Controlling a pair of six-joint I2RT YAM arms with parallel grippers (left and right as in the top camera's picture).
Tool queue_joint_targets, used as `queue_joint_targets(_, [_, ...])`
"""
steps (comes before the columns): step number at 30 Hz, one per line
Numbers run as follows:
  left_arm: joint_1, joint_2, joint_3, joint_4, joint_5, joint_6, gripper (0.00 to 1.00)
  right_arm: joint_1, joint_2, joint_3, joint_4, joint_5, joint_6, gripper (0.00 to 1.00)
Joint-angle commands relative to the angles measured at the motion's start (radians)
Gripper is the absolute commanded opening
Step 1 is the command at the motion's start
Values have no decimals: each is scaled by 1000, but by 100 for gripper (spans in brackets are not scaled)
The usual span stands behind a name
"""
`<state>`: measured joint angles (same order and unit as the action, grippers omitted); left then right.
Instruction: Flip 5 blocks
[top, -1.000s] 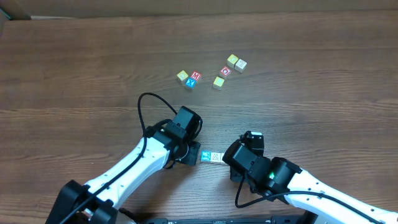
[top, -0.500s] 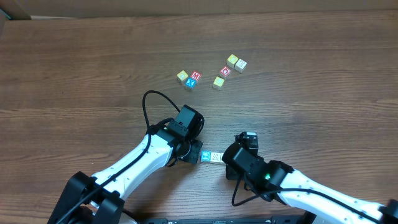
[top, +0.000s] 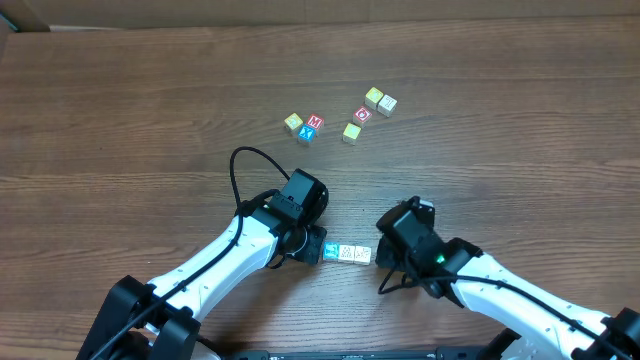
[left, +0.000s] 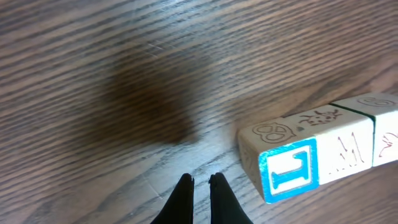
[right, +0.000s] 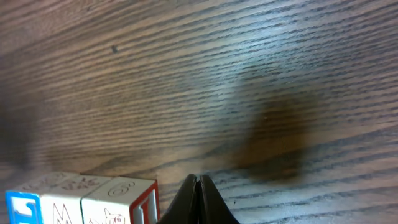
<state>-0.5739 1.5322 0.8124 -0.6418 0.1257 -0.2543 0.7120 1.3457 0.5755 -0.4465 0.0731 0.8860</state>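
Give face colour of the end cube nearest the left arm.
Blue, on the small pale wooden cube; left wrist view shows it best.

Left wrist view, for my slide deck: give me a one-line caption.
Shut, empty jaws beside a row of three alphabet blocks on the wood table, the nearest block blue-faced.

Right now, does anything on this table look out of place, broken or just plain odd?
Nothing looks broken or spilled. The one thing that stands out is a row of three blocks lined up touching side by side near the front of the table, apart from the other blocks scattered loosely farther back.
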Motion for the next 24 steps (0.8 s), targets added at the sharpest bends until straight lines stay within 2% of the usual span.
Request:
queue_joint_targets(1, [4, 5, 12, -1, 52, 19, 4, -20, -2, -3, 11, -131, 4, 4])
queue_joint_targets(6, [4, 5, 12, -6, 56, 18, 4, -20, 9, -3, 7, -217, 30, 4])
queue_joint_targets(15, [4, 5, 12, -12, 74, 15, 4, -20, 120, -3, 63, -241, 68, 4])
queue_joint_targets(24, [4, 5, 11, -11, 115, 51, 4, -20, 133, -3, 112, -254, 68, 4])
